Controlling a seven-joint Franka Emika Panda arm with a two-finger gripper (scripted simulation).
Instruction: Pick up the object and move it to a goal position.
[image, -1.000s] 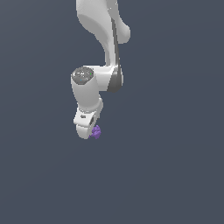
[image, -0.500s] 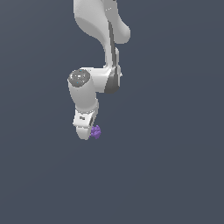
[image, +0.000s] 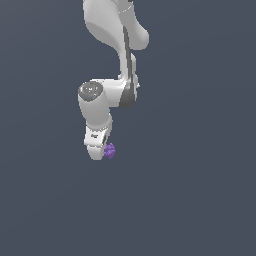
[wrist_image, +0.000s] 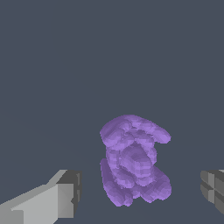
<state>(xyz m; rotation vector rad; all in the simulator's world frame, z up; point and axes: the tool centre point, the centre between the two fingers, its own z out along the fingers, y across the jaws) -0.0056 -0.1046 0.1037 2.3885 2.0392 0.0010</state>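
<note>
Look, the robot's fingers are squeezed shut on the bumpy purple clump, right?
Not quite. In the wrist view the gripper is open: its fingers stand apart on either side of the bumpy purple clump, with gaps showing, not squeezing it.

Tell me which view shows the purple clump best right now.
The wrist view: the purple clump sits large in the lower middle of the frame, its bumpy lobes distinct, lying between the open tool's fingers. The exterior view shows only a tiny purple speck beside the tool's tip.

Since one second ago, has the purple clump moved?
No. In the exterior view the purple clump keeps the same place in the frame, beside the gripper. Only the arm's elbow joint shifted slightly toward the exterior view's left.
</note>
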